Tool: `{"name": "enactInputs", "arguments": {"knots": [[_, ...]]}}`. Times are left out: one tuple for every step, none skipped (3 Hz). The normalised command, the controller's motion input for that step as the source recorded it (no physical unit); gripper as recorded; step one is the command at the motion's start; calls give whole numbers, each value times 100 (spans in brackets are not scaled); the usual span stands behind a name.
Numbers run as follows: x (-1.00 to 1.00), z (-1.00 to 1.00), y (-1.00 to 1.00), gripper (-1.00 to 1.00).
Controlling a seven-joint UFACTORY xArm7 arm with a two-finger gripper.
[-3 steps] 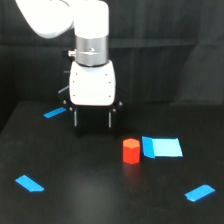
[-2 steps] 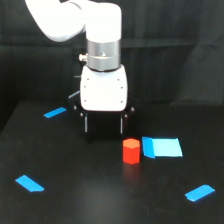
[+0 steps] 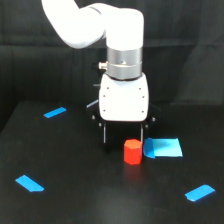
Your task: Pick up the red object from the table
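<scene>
Arm: a white xArm with a grey metal collar comes in from the upper left of the frame and turns straight down at centre.
Claw (image 3: 123,134): it hangs from a white boxy housing in the middle of the frame; two thin dark fingers (image 3: 105,134) point down, one at each side of the housing, standing apart with a clear gap between them, so the claw is spread wide and grips nothing.
Red object (image 3: 132,151): a small red-orange stubby prism standing upright on the tabletop, just below centre of the frame; it sits below and in front of the claw, nearer the finger on the exterior view's right than the other; whether the fingertips reach down to its level cannot be told from this one view.
Tabletop (image 3: 90,195): a flat matte black surface filling the lower half of the frame.
Large blue patch (image 3: 163,148): flat, bright blue, roughly square, lying just to the right of the red object and nearly touching it.
Blue strip, upper left (image 3: 55,112): a small slanted strip well apart from the red object.
Blue strip, lower left (image 3: 29,183): a slanted strip near the frame's left edge.
Blue strip, lower right (image 3: 199,192): a slanted strip near the right edge.
Backdrop (image 3: 30,65): a black curtain with soft folds across the upper half of the frame.
</scene>
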Motion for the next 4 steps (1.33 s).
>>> {"name": "enactInputs", "arguments": {"knots": [[10, -15, -43, 97], [17, -17, -26, 99], [9, -14, -14, 81], [7, -3, -15, 50]]}}
